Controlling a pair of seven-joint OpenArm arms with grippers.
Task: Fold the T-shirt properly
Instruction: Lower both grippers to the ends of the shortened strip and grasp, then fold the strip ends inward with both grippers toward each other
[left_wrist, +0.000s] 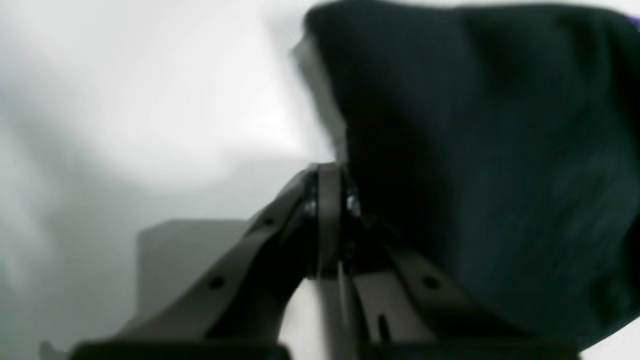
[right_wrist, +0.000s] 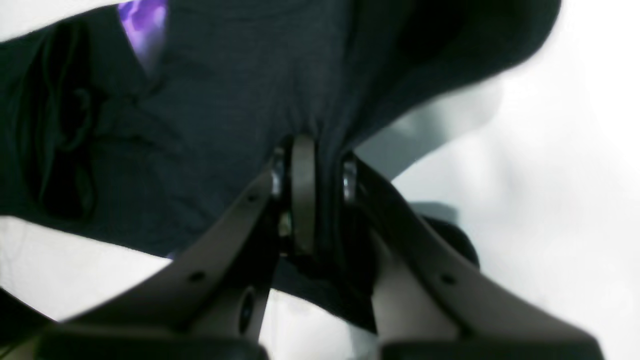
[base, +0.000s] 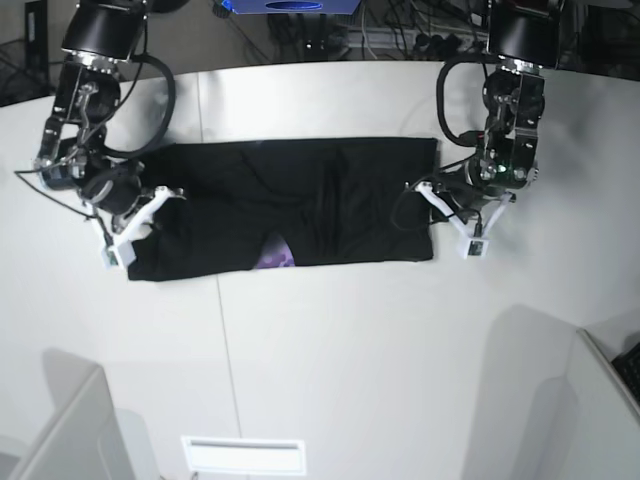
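Note:
The black T-shirt (base: 330, 190) lies as a long sideways band on the white table (base: 330, 340), with a patch of purple print (base: 277, 258) showing at its front edge. My right gripper (base: 160, 198) is at the shirt's left end. In the right wrist view it (right_wrist: 320, 165) is shut on a pinch of the black cloth (right_wrist: 225, 100). My left gripper (base: 430, 193) is at the shirt's right edge. In the left wrist view it (left_wrist: 331, 182) is shut where the raised cloth edge (left_wrist: 475, 150) meets its tips.
Grey partition panels stand at the front left (base: 60, 430) and front right (base: 590, 400) corners. A white slotted plate (base: 243, 455) sits at the front edge. Cables and equipment (base: 400, 40) lie behind the table.

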